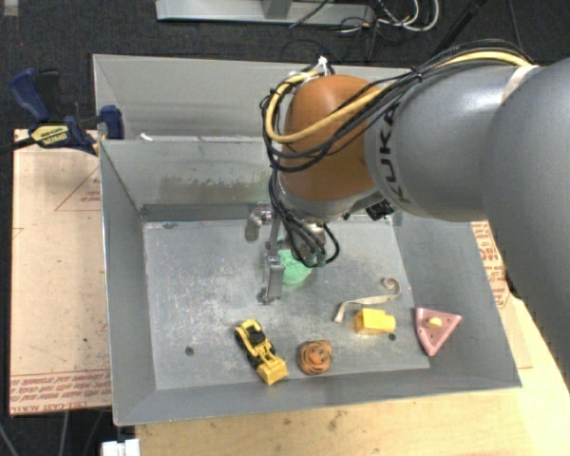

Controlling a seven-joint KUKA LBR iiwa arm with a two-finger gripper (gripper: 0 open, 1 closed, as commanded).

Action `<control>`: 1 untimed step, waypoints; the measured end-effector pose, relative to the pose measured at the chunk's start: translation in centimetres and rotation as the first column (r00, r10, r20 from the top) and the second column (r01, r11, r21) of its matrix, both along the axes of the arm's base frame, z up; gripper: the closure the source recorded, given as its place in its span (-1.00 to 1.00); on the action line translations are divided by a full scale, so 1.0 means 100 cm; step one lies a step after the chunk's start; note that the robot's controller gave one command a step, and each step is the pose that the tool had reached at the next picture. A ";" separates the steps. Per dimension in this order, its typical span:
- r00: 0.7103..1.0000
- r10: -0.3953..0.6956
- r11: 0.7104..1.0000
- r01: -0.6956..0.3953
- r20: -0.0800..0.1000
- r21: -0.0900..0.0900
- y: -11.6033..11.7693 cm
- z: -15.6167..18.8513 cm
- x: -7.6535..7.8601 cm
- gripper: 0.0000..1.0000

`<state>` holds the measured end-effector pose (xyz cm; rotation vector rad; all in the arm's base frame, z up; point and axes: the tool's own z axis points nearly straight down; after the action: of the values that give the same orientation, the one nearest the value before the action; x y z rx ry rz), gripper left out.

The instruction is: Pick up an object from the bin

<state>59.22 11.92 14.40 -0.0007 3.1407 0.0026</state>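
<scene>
My gripper (269, 293) hangs below the arm's orange cover, low over the middle of the bin floor. A small light-green thing (294, 272) lies right beside it on its right, partly hidden under the gripper's body and black cables. Whether it is gripped is not visible. A yellow toy digger (258, 351) lies nearer the front wall, a little below the gripper. To the digger's right sits a round orange-brown thing (314, 355).
A yellow block (374, 322) with a curled beige strip (369, 299) lies at the front right. A pink triangular piece (435, 330) rests further right against the wall. The arm and its cover hide the bin's back right.
</scene>
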 end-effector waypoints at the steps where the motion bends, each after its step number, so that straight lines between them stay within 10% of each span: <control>1: 1.000 0.016 1.000 -0.016 0.000 -0.001 -0.063 -0.011 0.007 1.00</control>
<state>59.96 5.66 13.32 -0.0259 3.1402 0.0016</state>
